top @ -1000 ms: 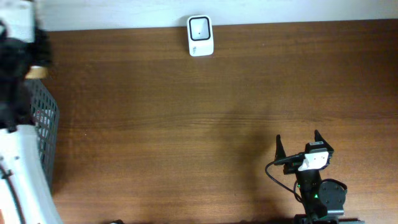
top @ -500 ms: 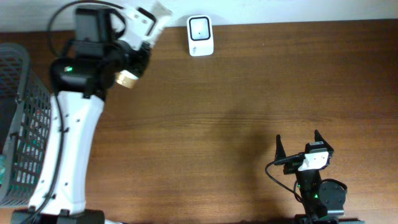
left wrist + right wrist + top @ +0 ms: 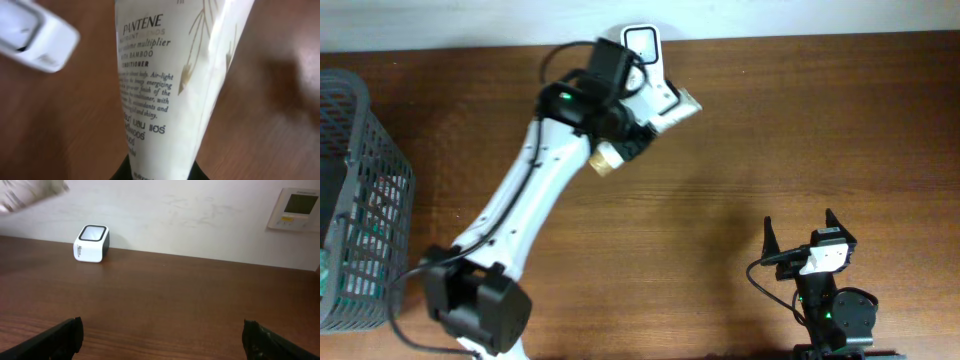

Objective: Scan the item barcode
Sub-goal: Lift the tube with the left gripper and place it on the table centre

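My left gripper [image 3: 638, 122] is shut on a white Pantene tube [image 3: 670, 105] with a gold cap [image 3: 608, 158], holding it in the air just below and right of the white barcode scanner [image 3: 642, 48] at the table's far edge. The left wrist view has the tube [image 3: 165, 85] rising from between the dark jaws [image 3: 161, 172], printed text facing the camera, with the scanner [image 3: 30, 37] blurred at upper left. No barcode shows on the visible face. My right gripper [image 3: 800, 232] rests at the near right, open and holding nothing [image 3: 162, 335].
A dark wire basket [image 3: 360, 200] stands at the table's left edge. The right wrist view shows the scanner [image 3: 92, 243] against the white wall, a wall thermostat [image 3: 298, 209] at upper right, and the blurred tube [image 3: 30, 192] at top left.
The left arm has swung from the basket on the left across to the scanner, carrying the tube. The right arm has not moved.
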{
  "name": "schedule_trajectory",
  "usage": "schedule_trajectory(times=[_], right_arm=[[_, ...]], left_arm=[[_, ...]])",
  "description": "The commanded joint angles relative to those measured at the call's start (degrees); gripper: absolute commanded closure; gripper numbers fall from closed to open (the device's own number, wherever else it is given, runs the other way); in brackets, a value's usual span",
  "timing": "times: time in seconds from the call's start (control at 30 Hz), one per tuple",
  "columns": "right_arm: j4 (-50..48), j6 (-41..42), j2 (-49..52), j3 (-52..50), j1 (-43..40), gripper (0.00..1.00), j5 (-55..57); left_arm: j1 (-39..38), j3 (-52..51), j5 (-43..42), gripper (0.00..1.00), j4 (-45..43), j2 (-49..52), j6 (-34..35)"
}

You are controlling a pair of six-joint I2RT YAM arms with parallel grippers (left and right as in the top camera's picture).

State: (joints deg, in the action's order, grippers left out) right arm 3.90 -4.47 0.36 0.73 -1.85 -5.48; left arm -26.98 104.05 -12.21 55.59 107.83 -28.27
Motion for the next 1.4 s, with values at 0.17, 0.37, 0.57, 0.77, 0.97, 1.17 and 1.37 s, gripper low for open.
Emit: schedule_trajectory(times=[0.17, 0.37, 0.57, 0.77, 0.97, 1.17, 1.37], right_arm=[[0.2, 0.44, -0.15, -0.42, -0.39, 0.02, 0.09], [0.2, 0.44, -0.15, -0.42, -0.39, 0.02, 0.09], [0.2, 0.44, -0.15, -0.42, -0.39, 0.01, 0.09], [0.22, 0.44, -0.15, -0.42, -0.39, 0.02, 0.09], [0.22, 0.44, -0.15, -0.42, -0.39, 0.02, 0.09], [0.22, 0.44, -0.15, -0.42, -0.39, 0.02, 0.09], [0.2, 0.44, -0.15, -0.42, -0.39, 0.02, 0.09]], left_arm=[[-8.87, 1.01, -1.16, 1.0, 0.83, 9.18, -2.21], [-12.96, 1.01, -1.79, 1.0, -2.95, 12.74, -0.55], [-13.64, 1.01, -2.03, 1.0, -6.51, 14.67, 2.75], [-14.38, 0.98, -2.99, 1.0, -10.69, 15.12, 3.41], [-14.51, 0.98, 0.04, 1.0, -12.31, 17.7, 12.37], [-14.49, 1.01, 1.38, 1.0, -13.07, 22.47, 26.56], [-14.56, 1.01, 1.46, 0.63, -15.13, 22.69, 26.58]])
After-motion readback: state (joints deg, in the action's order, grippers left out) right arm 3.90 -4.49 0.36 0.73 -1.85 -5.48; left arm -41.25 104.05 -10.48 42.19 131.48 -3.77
